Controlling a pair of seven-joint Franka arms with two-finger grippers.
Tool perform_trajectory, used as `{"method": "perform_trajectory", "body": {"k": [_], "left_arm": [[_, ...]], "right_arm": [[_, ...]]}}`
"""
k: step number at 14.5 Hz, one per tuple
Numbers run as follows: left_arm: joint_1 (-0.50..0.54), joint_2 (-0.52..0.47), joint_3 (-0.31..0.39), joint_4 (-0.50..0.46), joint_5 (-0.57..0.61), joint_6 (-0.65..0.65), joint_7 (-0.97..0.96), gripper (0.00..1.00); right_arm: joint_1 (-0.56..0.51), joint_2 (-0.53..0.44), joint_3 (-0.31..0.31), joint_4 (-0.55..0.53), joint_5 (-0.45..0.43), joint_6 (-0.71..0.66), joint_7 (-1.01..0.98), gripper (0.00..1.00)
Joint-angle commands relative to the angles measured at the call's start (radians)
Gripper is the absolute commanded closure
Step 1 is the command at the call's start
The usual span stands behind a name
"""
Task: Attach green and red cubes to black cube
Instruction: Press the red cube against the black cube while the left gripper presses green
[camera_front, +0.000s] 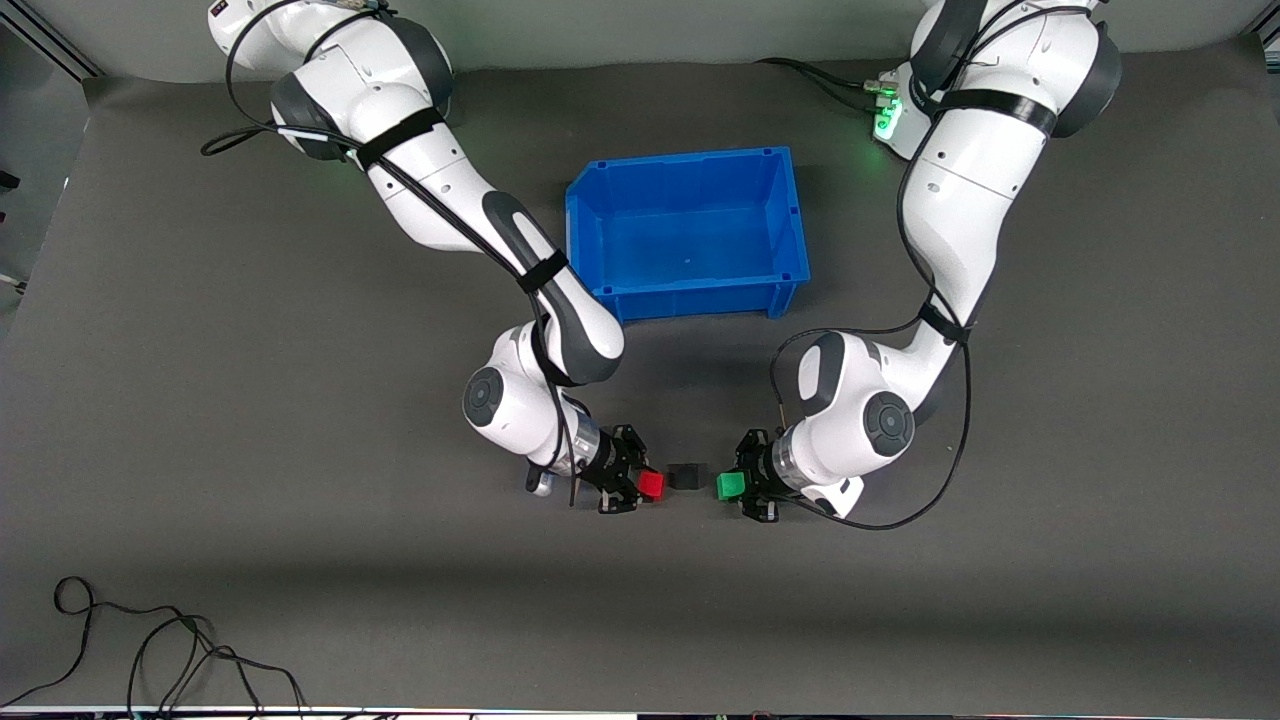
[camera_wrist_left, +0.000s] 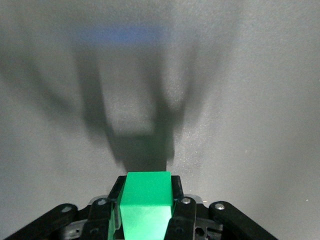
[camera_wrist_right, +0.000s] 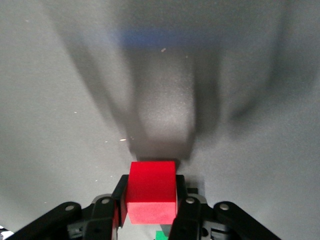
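My right gripper (camera_front: 640, 487) clamps the small red plastic cube (camera_front: 651, 485), my left gripper (camera_front: 745, 487) the green one (camera_front: 731, 486) (fingers mostly hidden); between them sits the matte black cube (camera_front: 686, 476), nearer the camera than the blue plastic bin (camera_front: 690, 290).

Left end effector (camera_front: 748, 489), right end effector (camera_front: 622, 483) clamped.

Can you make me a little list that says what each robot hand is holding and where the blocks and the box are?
left gripper: shut on green cube
right gripper: shut on red cube
black cube: on the table between the two coloured cubes, touching neither
blue bin: farther from the front camera than the cubes, nothing in it
job so far: cubes not yet joined
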Motion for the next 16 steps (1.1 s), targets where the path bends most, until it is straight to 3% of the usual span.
{"method": "perform_trajectory", "body": {"k": [1, 16], "left_arm": [[-0.028, 0.019, 0.016, 0.028, -0.002, 0.003, -0.037, 1.00], [-0.059, 0.042, 0.015, 0.027, -0.007, 0.089, -0.072, 1.00]], "right_arm": [[0.017, 0.028, -0.003, 0.042, 0.015, 0.021, 0.031, 0.85], [0.022, 0.030, 0.018, 0.035, 0.014, 0.020, 0.022, 0.84]]}}
